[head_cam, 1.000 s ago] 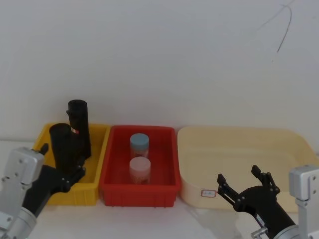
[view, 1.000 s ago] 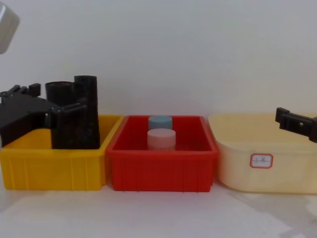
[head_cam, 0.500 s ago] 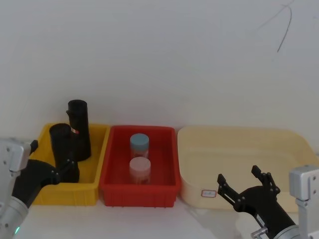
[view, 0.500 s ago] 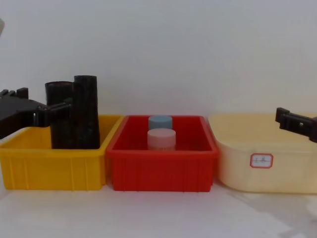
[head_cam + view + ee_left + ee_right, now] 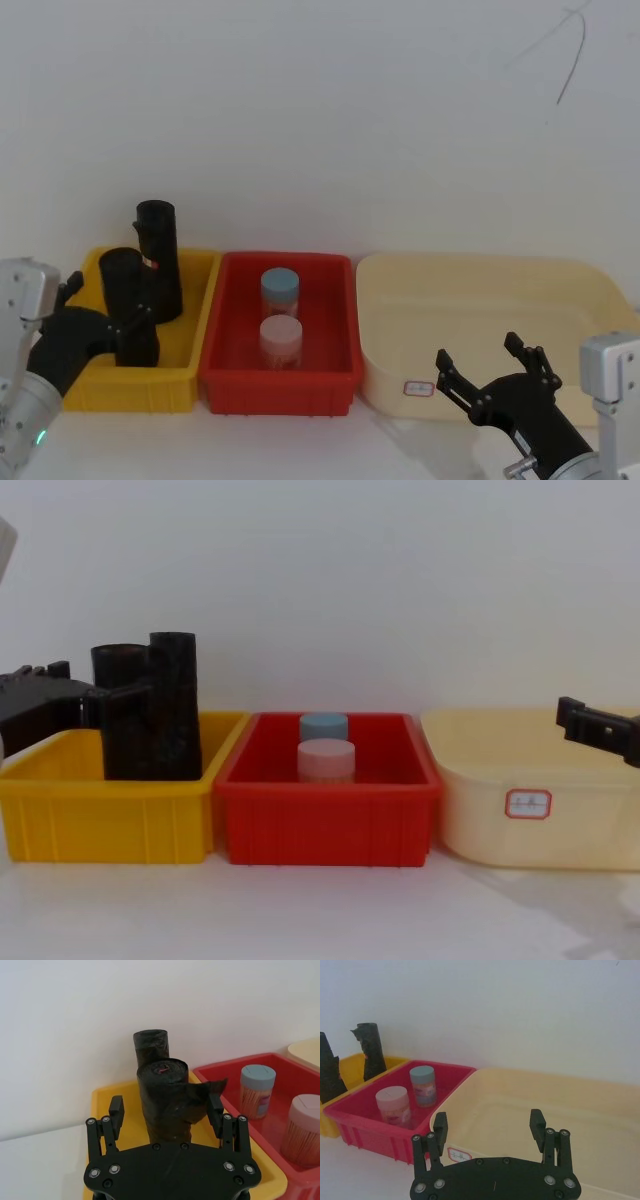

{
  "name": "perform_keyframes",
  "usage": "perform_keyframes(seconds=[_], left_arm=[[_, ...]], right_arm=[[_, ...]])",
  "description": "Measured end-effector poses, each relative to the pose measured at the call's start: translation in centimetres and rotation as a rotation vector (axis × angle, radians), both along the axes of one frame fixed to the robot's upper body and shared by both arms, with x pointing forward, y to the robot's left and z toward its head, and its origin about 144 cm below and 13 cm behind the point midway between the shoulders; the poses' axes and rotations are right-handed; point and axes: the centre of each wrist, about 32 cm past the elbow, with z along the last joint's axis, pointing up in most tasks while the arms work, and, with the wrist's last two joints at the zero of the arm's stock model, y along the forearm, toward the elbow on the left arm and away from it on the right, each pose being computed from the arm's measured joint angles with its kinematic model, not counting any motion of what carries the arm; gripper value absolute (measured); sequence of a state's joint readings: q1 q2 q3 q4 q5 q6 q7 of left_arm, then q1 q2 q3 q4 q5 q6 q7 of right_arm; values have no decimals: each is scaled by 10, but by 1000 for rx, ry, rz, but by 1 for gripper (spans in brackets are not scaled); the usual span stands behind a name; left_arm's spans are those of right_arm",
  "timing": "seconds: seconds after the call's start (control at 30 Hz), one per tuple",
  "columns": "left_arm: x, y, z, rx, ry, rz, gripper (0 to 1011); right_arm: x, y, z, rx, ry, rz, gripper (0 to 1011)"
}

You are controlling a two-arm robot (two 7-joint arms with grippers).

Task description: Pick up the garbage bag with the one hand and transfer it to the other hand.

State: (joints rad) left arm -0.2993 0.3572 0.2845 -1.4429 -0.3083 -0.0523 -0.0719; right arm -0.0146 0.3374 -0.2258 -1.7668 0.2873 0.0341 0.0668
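Over the last second the left gripper (image 5: pixel 166 1112) has moved toward the left edge of the head view and the left edge of the chest view. The garbage bag (image 5: pixel 122 285) has not shifted, and the right gripper (image 5: pixel 480 352) has not moved.

Nearest, at the lower right of the head view, the right gripper hangs at the front edge of the cream tub (image 5: pixel 480 300), its jaws spread wide and empty.

The main risk is probably a poor closure at the left. A loose flap of plastic sticks out from the roll's side toward one finger. If the jaws pinch that flap and not the body, the bag may unwind or slip on the lift. A squeeze off-centre could also tip the roll against the slimmer roll (image 5: pixel 158 250) just behind it, or drag it against the wall of the yellow bin (image 5: pixel 205 310).

In the left wrist view, the left jaws stand wide open with one finger on each side of the garbage bag. They seem not to touch it, and there is a clear gap on the side away from the flap. The bag stands upright in the yellow bin, just beyond the palm, at the left of the head view. Farther back the slimmer roll rises taller.
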Motion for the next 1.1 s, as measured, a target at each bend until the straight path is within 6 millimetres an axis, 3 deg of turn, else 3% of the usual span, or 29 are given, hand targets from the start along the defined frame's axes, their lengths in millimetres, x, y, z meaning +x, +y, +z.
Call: perform_keyframes(seconds=[0.37, 0.6, 0.9, 1.1], left_arm=[[19, 1, 0, -39, 5, -44, 997], [28, 0, -1, -66, 6, -72, 856], [33, 0, -1, -99, -8, -92, 579], [35, 0, 1, -108, -30, -101, 536]], right_arm=[[0, 0, 0, 0, 0, 0, 999], [0, 0, 0, 0, 0, 0, 1000], [0, 0, 0, 0, 0, 0, 1000], [0, 0, 0, 0, 0, 0, 1000]])
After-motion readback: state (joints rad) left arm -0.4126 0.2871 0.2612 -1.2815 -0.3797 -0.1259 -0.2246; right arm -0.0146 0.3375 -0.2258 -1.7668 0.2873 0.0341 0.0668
